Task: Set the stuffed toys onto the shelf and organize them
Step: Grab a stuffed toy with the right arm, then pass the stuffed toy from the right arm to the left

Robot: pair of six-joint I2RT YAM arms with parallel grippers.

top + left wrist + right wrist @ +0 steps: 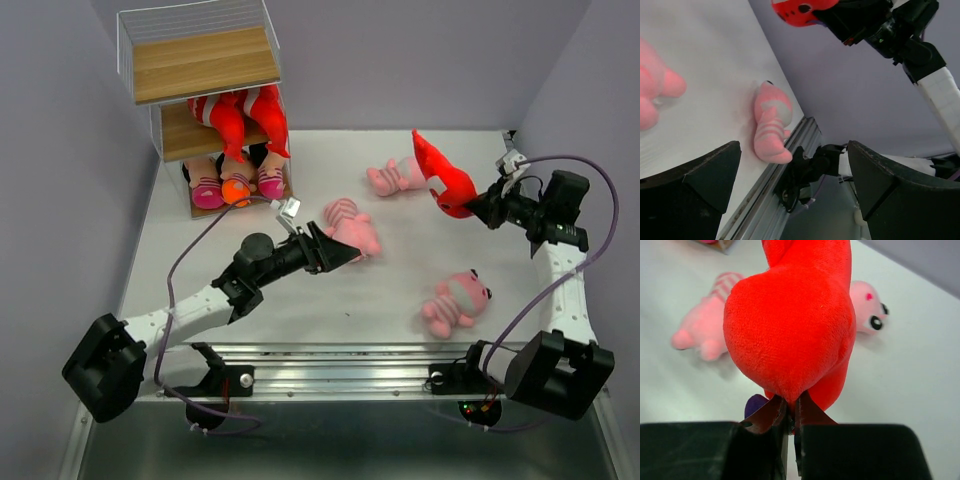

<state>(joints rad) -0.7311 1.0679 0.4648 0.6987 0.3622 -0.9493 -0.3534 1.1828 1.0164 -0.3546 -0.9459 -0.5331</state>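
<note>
— What's in your right hand?
— My right hand (472,205) is pinched shut on a red shark (440,172), held up over the tabletop (300,300), well apart from the shelf (205,65).
— And the left?
— My left hand (342,253) gapes wide, holding nothing, high above a pink striped animal (352,226) lying on the tabletop.

Red shark (790,325) runs off the right wrist view's top edge; we cannot tell if the pink plush (705,330) showing either side is one animal. On the shelf (200,65), dolls (208,190) sit half hidden behind sharks (240,115).
</note>
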